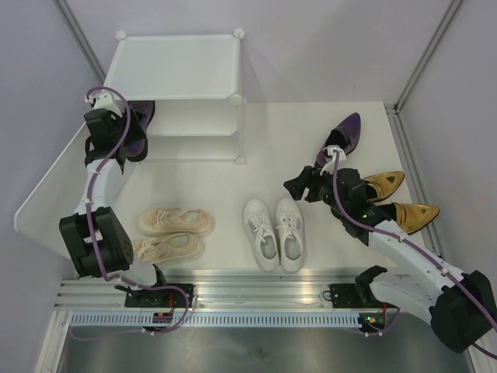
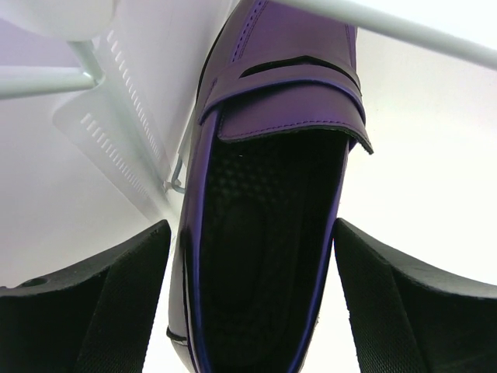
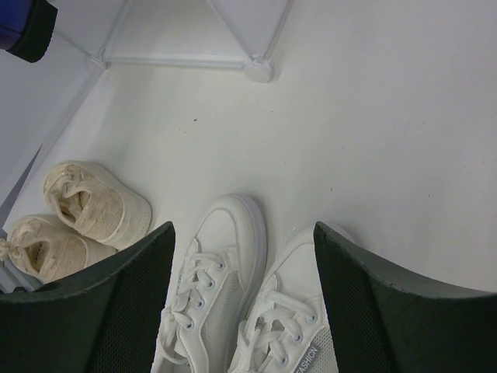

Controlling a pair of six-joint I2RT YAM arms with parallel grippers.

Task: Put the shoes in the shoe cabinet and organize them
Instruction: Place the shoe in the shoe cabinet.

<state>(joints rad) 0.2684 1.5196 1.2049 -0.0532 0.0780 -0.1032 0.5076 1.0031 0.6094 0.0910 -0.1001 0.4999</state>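
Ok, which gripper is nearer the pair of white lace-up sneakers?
Right. The right gripper hovers past the toes of the white lace-up sneakers; the left gripper is at the white plastic cabinet, gripping a glossy purple loafer.

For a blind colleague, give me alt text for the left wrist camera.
A glossy purple loafer fills the view, heel nearest, between the left gripper's two black fingers. Its toe passes under a white bar of the shoe cabinet.

Purple loafer (image 2: pixel 287 109) at cabinet (image 1: pixel 175 66) mouth, second loafer (image 1: pixel 347 132) by gold heels (image 1: pixel 382 185), white sneakers (image 1: pixel 264 233), beige sneakers (image 1: pixel 175 222) paired
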